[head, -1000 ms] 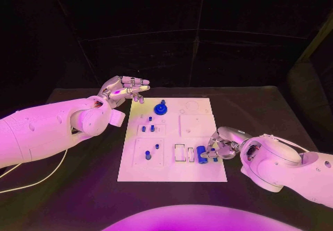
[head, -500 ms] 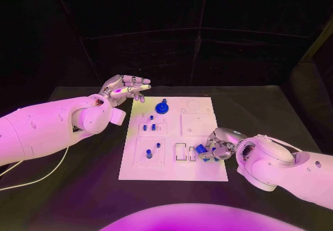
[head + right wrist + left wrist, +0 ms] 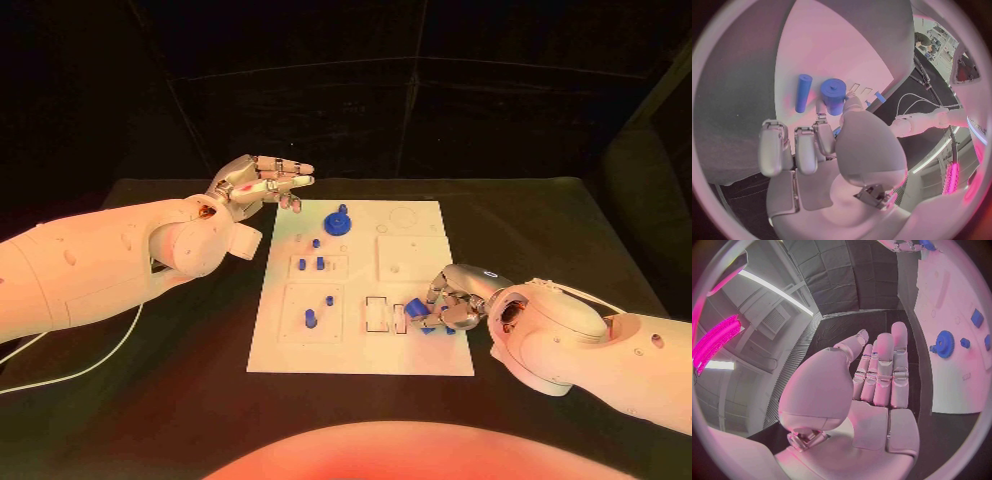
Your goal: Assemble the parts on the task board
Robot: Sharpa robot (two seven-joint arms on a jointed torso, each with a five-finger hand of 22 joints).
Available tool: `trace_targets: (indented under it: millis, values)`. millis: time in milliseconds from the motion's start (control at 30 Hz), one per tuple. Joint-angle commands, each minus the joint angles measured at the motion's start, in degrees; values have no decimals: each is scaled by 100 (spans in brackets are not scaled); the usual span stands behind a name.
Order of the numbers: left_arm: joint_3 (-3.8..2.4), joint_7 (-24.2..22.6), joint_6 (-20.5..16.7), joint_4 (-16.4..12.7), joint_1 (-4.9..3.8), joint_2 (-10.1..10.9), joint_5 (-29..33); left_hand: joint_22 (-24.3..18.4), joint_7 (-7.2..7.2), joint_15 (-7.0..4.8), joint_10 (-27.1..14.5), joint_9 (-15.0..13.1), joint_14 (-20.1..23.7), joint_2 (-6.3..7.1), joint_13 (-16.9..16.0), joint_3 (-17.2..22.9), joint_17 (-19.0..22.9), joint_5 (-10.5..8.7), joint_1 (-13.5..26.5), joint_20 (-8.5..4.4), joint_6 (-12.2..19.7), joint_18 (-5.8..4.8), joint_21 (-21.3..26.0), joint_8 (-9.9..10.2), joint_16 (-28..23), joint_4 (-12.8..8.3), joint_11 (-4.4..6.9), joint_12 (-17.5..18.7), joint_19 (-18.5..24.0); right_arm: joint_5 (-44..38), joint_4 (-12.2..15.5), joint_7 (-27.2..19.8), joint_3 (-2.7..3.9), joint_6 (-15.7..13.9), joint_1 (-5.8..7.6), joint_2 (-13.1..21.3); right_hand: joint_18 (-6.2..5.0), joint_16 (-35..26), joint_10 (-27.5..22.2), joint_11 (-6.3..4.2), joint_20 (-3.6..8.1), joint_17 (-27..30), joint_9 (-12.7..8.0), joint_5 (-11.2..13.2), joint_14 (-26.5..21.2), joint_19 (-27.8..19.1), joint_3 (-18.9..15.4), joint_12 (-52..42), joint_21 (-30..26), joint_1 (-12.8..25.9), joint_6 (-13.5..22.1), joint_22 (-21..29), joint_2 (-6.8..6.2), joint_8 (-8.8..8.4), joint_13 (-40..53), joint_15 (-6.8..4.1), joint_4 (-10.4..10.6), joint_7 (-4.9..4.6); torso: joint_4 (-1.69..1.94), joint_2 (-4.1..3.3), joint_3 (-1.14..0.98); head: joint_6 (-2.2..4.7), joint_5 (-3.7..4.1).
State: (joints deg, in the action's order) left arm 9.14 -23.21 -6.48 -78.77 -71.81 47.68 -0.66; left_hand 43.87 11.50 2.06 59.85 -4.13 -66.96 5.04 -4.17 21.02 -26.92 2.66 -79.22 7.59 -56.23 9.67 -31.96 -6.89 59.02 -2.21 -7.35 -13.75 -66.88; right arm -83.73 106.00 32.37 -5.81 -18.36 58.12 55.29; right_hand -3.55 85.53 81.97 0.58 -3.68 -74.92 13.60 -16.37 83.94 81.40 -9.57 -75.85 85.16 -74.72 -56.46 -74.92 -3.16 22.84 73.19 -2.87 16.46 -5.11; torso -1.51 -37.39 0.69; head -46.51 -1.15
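The white task board [image 3: 361,345] lies in the middle of the table. My right hand [image 3: 457,303] is held over its near right part, fingers curled in. A thick blue cylinder is pinched between its thumb and fingers. Just beyond the fingertips a thin blue rod [image 3: 802,92] lies on the board. My left hand [image 3: 261,184] hovers open and holding nothing over the board's far left corner, beside the blue gear [image 3: 339,222]. The left wrist view shows that hand [image 3: 876,385] and the gear [image 3: 944,344].
Small blue pegs [image 3: 310,264] stand in the board's left column, with another [image 3: 309,319] nearer me. Two empty slots [image 3: 375,314] lie left of my right hand. A white cable [image 3: 87,372] trails over the dark table at the near left.
My right hand has crept a little to the left and away from me, and the blue cylinder at its fingertips has shifted with it. The left hand has hardly moved.
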Motion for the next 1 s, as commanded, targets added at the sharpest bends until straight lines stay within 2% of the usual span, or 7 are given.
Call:
trace_targets:
  millis: [33,133,233,367,500,733,1000]
  values:
    - [-3,-6,88,-12,-8,6,1,-10,1,5,-52,0,29,-9,2,-35,10,23,57,4,34,74,23,-38,17,3,8,-35,34,176,84,25,-14,-179,-15,70,73,-26,-54,-26,37,-409,38,-252,389,4,-27,72,14,-9,-43,-186,140,78,-57,-45,-6,41,-5,2,-3,10,18]
    - [-1,-3,84,-8,-8,5,1,-11,2,6,-56,1,30,-14,3,-38,11,23,65,6,38,73,25,-39,17,9,6,-38,35,289,228,4,-11,-362,-13,184,74,-21,-46,-40,50,-428,54,-414,394,8,-36,82,15,-44,-45,-193,209,112,-45,-58,-12,52,-9,10,-7,13,19]
    - [2,-4,87,-12,-8,5,1,-11,2,6,-56,1,30,-14,3,-38,11,23,65,6,38,73,25,-39,17,9,6,-38,35,385,366,-16,-7,-486,-9,295,76,-10,-27,-47,57,-456,61,-532,401,15,-43,68,18,-67,-43,-205,261,128,-15,-65,-12,59,7,9,3,4,23]
    - [5,-7,84,-16,-8,5,1,-11,2,6,-56,1,30,-14,3,-38,11,23,65,6,38,73,25,-39,17,9,6,-38,35,560,530,-56,1,-666,13,388,83,5,-2,-57,67,-492,64,-671,410,36,-56,54,30,-98,-47,-237,318,137,21,-74,-12,69,5,2,5,27,27]
    - [6,-8,84,-19,-9,5,1,-11,2,6,-56,1,30,-14,3,-38,11,23,65,6,38,73,25,-39,17,9,6,-38,35,717,588,-79,5,-760,24,372,84,9,4,-59,68,-501,64,-698,412,42,-61,51,33,-98,-49,-246,331,138,28,-75,-8,70,1,-2,-2,25,5]
    - [7,-9,85,-31,-9,9,1,-11,2,6,-56,1,30,-14,3,-38,11,23,65,6,38,73,25,-39,17,9,6,-38,35,863,569,-124,9,-871,31,205,86,13,10,-61,70,-511,65,-726,415,47,-68,51,36,-86,-59,-254,358,142,34,-77,2,74,-1,-3,7,26,0]
    - [7,-5,85,-43,-11,1,1,-11,2,6,-56,1,30,-14,3,-38,11,23,65,6,38,73,25,-39,17,9,6,-38,35,947,363,-64,10,-822,34,-137,84,7,9,-82,81,-502,77,-752,413,45,-126,87,35,21,-142,-251,445,180,19,-91,19,103,11,-10,8,38,-8]
